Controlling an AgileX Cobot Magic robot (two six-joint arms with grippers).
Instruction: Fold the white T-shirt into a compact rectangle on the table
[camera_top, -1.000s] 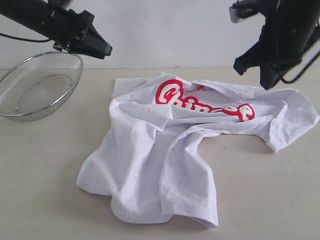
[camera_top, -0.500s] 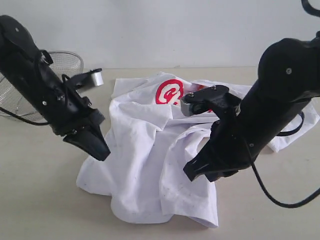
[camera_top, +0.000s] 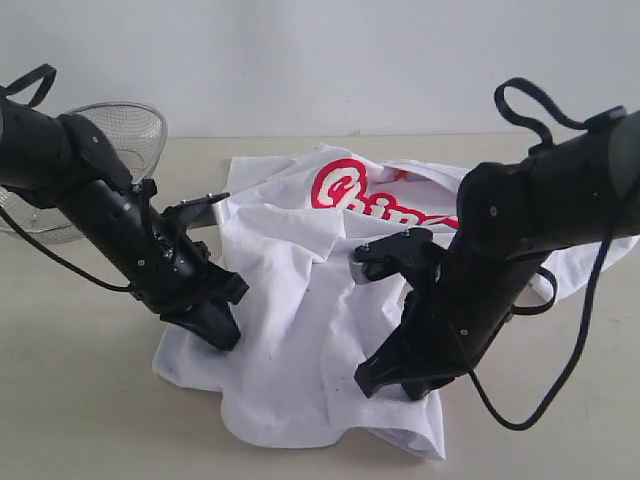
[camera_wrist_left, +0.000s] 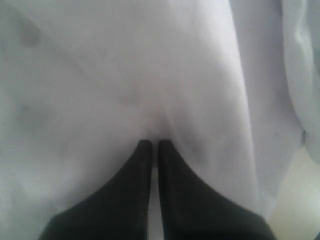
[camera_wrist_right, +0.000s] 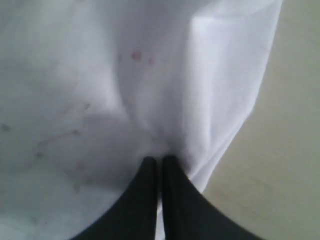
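One crumpled shirt lies mid-counter; one mesh basket stands beyond its left side. Two arms: left jaws and right jaws each pinch shut on shirt fabric.

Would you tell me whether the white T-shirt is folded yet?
Not folded: the white T-shirt lies crumpled and loosely bunched on the table, red lettering partly creased over.

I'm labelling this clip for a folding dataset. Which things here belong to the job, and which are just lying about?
Belongs to the job: white T-shirt, crumpled on the table; left gripper, shut on its fabric; right gripper, shut, tips against the fabric.
Lying about: wire-mesh basket, behind the left arm, apart from the shirt.
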